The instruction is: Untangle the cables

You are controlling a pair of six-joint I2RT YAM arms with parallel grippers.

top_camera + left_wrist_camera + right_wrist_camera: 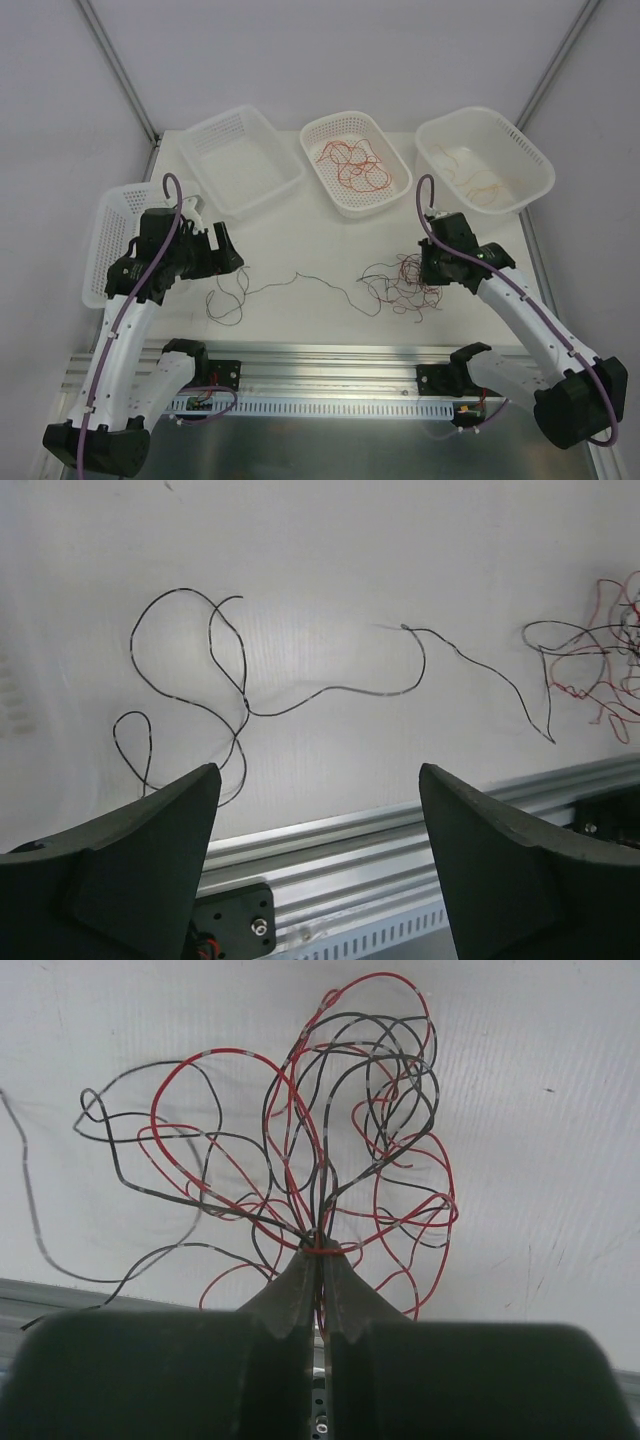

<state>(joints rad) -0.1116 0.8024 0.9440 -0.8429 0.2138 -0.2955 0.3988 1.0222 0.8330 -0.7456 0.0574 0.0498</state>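
A tangle of thin red and black cables [402, 284] lies on the white table by my right gripper [432, 272]. In the right wrist view the right gripper [320, 1252] is shut on several strands of this tangle [330, 1140], which fan out above the fingertips. One long black cable [262, 288] trails left from the tangle and ends in loops [200, 680] in front of my left gripper [228, 256]. The left gripper [318, 780] is open and empty, held above the left part of the table. More red cables [352, 164] lie in the middle basket, and pale orange ones [480, 182] in the right basket.
Three white baskets stand along the back: an empty one [243, 160], the middle one [385, 190] and the right one [530, 165]. A fourth basket [105, 245] sits at the far left. A metal rail [330, 355] runs along the near table edge.
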